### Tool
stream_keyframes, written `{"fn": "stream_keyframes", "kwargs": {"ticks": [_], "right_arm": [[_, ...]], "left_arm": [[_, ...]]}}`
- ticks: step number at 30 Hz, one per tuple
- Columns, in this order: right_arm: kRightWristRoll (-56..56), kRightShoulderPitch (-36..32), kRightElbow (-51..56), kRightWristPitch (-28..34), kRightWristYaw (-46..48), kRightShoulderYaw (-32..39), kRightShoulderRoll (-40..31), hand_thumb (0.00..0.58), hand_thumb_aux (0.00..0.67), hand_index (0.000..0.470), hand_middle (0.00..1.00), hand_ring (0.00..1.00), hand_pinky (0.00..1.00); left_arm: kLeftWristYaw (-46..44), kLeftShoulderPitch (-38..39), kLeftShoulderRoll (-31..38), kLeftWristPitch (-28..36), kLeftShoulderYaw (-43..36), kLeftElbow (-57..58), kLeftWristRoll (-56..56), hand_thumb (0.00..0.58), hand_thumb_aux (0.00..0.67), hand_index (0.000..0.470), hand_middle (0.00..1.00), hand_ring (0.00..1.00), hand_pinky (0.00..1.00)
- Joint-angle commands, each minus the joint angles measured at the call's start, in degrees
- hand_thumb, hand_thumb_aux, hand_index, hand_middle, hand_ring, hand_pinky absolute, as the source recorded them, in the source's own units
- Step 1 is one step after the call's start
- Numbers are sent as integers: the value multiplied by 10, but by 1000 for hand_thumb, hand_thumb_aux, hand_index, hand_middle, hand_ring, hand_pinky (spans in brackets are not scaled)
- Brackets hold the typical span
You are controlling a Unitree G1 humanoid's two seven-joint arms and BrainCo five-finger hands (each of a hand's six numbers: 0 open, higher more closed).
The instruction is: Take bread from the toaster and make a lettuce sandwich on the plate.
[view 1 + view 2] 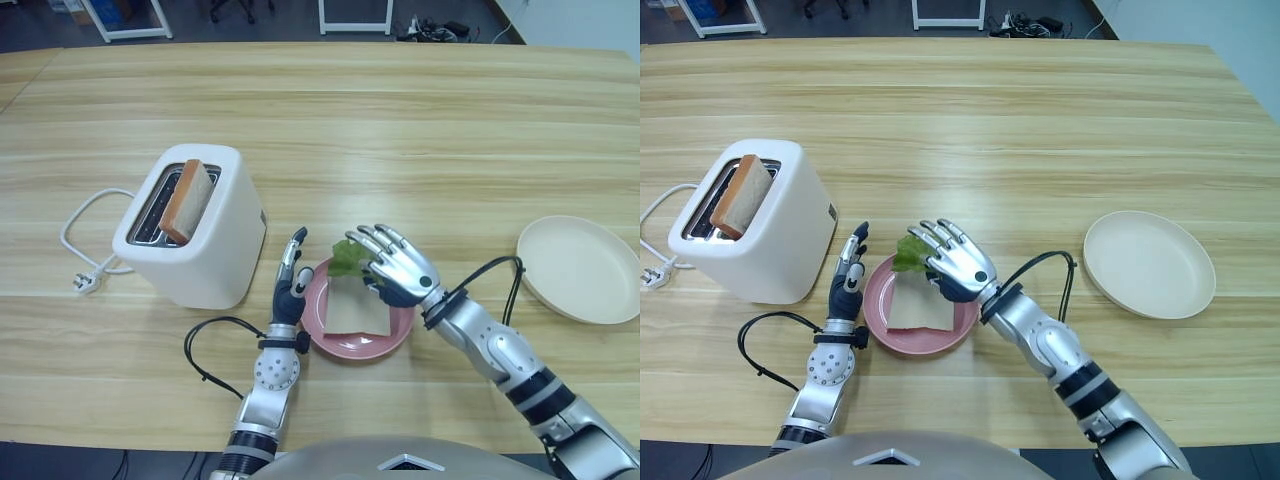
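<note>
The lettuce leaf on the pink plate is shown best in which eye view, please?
The right eye view: more of the lettuce leaf shows beside the right hand. The left eye view shows a smaller patch, partly behind that hand.

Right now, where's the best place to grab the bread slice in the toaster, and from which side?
Pinch the bread slice at its exposed top, across the flat faces, coming from above. It leans in the toaster slot, whose walls hide the rest and block the sides.
</note>
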Motion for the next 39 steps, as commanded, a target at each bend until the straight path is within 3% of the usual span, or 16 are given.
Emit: {"fn": "stream_keyframes", "kwargs": {"ticks": [1, 15, 16, 17, 21, 25, 30, 34, 39], "right_arm": [[2, 30, -57, -6, 23, -15, -16, 580, 670, 470, 0, 0, 0], [-11, 77, -60, -30, 64, 10, -9, 580, 670, 470, 0, 0, 0], [-12, 80, -61, -31, 66, 10, -10, 261, 173, 122, 0, 0, 0], [-12, 83, -63, -32, 69, 8, -11, 0, 0, 0, 0, 0, 0], [7, 94, -90, -30, 71, -17, -13, 0, 0, 0, 0, 0, 0], [113, 105, -158, -30, 94, -83, -4, 0, 0, 0, 0, 0, 0], [332, 77, -174, 20, 104, -229, 52, 0, 0, 0, 0, 0, 0], [473, 77, -135, 70, 110, -303, 109, 0, 0, 0, 0, 0, 0], [501, 98, -93, 72, 112, -317, 126, 0, 0, 0, 0, 0, 0]], "left_arm": [[3, -4, -2, 4, 1, 17, 9, 0, 0, 0, 0, 0, 0], [6, -5, -1, -1, 1, 35, 18, 0, 0, 0, 0, 0, 0], [6, -5, -1, -1, 1, 36, 19, 0, 0, 0, 0, 0, 0], [7, -5, -1, -1, 2, 36, 20, 0, 0, 0, 0, 0, 0], [13, -4, 0, -4, 3, 34, 29, 0, 0, 0, 0, 0, 0], [41, 1, 11, -30, 8, -6, 70, 0, 0, 0, 0, 0, 0], [90, 24, 39, -40, 46, -226, 240, 0, 0, 0, 0, 0, 0], [30, 3, 82, 52, 161, -397, 306, 0, 0, 0, 0, 0, 0], [-86, -15, 169, 203, 300, -411, 341, 0, 0, 0, 0, 0, 0]]}}
